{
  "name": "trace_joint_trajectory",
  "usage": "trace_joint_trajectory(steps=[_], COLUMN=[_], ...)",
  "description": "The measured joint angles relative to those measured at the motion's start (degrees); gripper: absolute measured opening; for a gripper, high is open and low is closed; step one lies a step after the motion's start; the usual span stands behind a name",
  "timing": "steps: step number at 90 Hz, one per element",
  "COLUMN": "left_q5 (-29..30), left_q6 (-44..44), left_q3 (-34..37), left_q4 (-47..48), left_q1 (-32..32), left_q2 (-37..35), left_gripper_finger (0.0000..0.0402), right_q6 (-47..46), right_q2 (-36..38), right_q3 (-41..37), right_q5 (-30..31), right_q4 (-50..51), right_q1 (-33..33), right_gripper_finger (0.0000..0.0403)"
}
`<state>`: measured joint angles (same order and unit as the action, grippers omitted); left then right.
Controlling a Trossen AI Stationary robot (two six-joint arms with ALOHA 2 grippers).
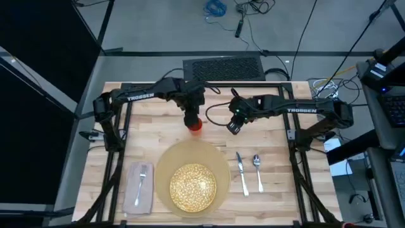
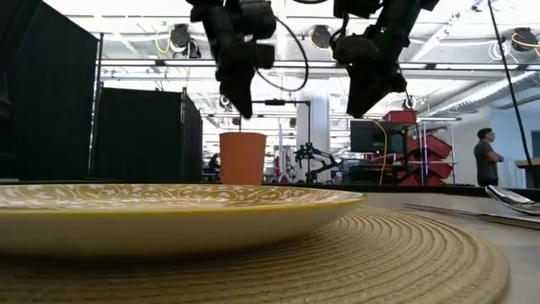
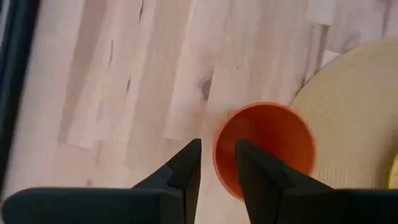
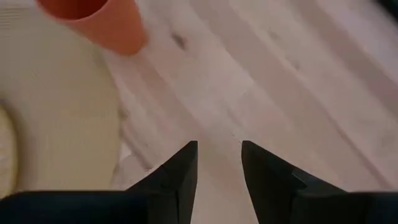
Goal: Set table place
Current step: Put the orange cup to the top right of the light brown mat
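An orange cup (image 1: 195, 125) is seen at 12 o'clock of a woven tan mat (image 1: 166, 166), on which a gold-speckled plate (image 1: 193, 186) is set. A pinkish-grey napkin (image 1: 140, 188) is laid at 9 o'clock on the pale-planked, black-framed table (image 1: 269, 145).

The table (image 1: 278, 190) is a rectangular top of pale wooden planks set in a black rail frame. Resting directly on it:

A round tan mat (image 1: 166, 166) sits near the front edge, about centre (a gold-speckled plate (image 1: 193, 186) lies on the mat, not on the wood). A pinkish-grey napkin (image 1: 133, 197) lies just left of the mat, carrying a fork (image 1: 142, 182). A knife (image 1: 242, 173) and a spoon (image 1: 258, 170) lie side by side right of the mat, apart from it. An orange cup (image 1: 195, 125) stands upright on the planks just behind the mat's far edge.
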<state>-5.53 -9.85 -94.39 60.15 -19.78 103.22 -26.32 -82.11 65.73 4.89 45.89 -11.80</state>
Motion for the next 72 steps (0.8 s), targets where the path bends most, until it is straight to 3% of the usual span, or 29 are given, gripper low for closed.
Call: trace_joint_trajectory(steps=[20, 55, 72], left_q5=[1.8, -1.0, -1.3], left_q6=[-4.3, -2.5, -1.0], left_q3=[-1.9, -1.8, -1.8], left_q4=[5.7, 6.4, 6.8], left_q1=[-1.6, -4.7, -4.7], left_q2=[-2.9, -17.4, -22.7], left_gripper_finger=[0.0083, 0.0083, 0.0083], right_q6=[-2.8, -6.0, -5.6], right_q2=[0.0, -2.4, -5.1], right_q3=[0.0, 0.0, 0.0], right_q5=[-4.4, -16.1, -17.3], right_q4=[-7.0, -20.0, -24.2], right_q1=[-2.2, -4.5, -5.0], right_gripper_finger=[0.0112, 0.0112, 0.0112])
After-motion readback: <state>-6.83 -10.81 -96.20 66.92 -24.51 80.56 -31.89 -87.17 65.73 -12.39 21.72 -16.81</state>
